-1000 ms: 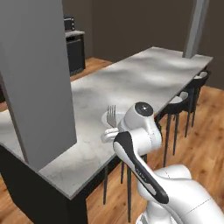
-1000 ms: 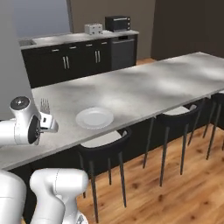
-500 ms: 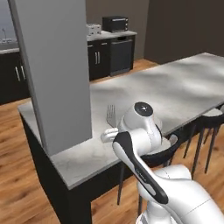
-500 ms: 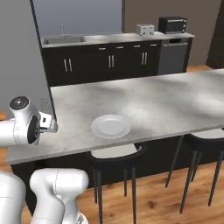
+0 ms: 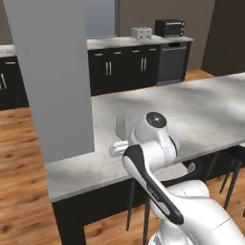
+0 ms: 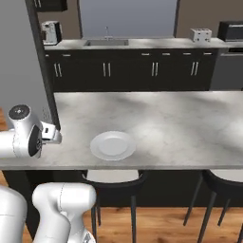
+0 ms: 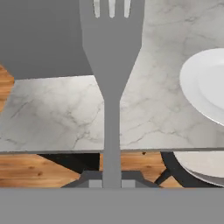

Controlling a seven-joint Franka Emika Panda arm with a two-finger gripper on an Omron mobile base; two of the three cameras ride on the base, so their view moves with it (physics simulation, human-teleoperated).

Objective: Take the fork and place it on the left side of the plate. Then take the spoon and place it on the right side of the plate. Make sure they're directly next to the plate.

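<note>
Tool [image 7: 112, 183] pinching the fork [image 7: 111, 65] by the thin handle, low at the bottom of the hand view. Fork pointing away from the hand, tines at the top edge of that view, broad neck narrowing down into the handle clamped between the finger tips [image 7: 89, 180]. Held up off the counter [image 7: 52, 113], near its edge, wooden floor [image 7: 26, 168] visible below.

From the left base camera, fork [image 5: 120, 127] standing upright beside the white wrist, tines up, above the marble counter [image 5: 206, 105], close to the grey pillar [image 5: 52, 76]. Tool itself tucked behind the arm there, jaws not visible.

Plate [image 6: 113, 145] lying flat on the counter [image 6: 180, 123] near the front edge, apart from the wrist at the left of the right base view. In the hand view, plate [image 7: 205, 87] to the right of the fork, not touching it, partly cut off by the frame edge.

Pale stool seat [image 6: 111, 178] under the counter edge below the plate. Black cabinets [image 6: 142, 71] along the back wall, with a sink [image 6: 105, 42], a toaster [image 6: 200, 34] and a microwave [image 5: 169, 27] on top.
</note>
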